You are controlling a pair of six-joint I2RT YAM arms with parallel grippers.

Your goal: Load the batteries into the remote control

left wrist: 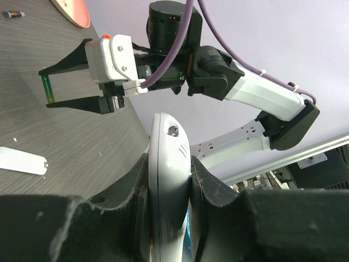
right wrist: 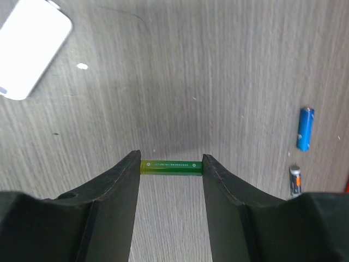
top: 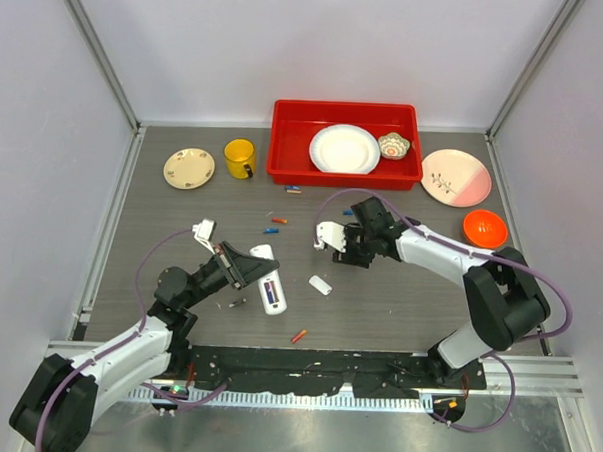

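My left gripper (top: 252,269) is shut on the white remote control (top: 272,288), gripping it flat by its front and back faces; in the left wrist view (left wrist: 169,161) the remote (left wrist: 170,147) stands between the fingers. My right gripper (top: 346,254) is shut on a green battery (right wrist: 171,167), held end to end between the fingertips above the table. It also shows in the left wrist view (left wrist: 48,90). The white back cover (top: 321,284) lies on the table between the arms. Loose batteries lie about: blue (top: 271,230), red (top: 299,336), blue (right wrist: 305,128), black (right wrist: 295,180).
A red bin (top: 285,135) at the back holds a white plate (top: 343,148) and a small bowl (top: 393,145). A yellow mug (top: 240,158) and a cream plate (top: 189,168) stand back left. A pink plate (top: 456,178) and an orange bowl (top: 485,228) stand at the right.
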